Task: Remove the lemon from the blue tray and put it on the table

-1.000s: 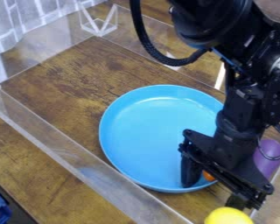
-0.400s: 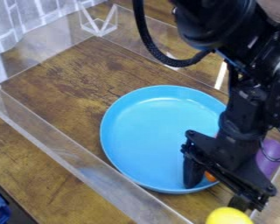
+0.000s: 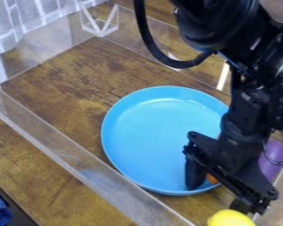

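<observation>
The lemon (image 3: 230, 218) lies at the near right edge of the view, on the table (image 3: 61, 97) just outside the blue tray (image 3: 150, 137), only its yellow top showing above the bottom of the frame; judged from that, the move off the tray looks done. The gripper (image 3: 215, 177) hangs low over the tray's near right rim, pointing straight down, its dark fingers standing spread apart with nothing clamped between them, which fits a release just beside where the fruit now rests. A bit of orange shows between the fingers (probably the toy carrot (image 3: 210, 179) behind them, though too little is visible to be sure). A purple object (image 3: 274, 157) sits to the right, partly hidden by the arm. The tray's blue floor is otherwise bare.
</observation>
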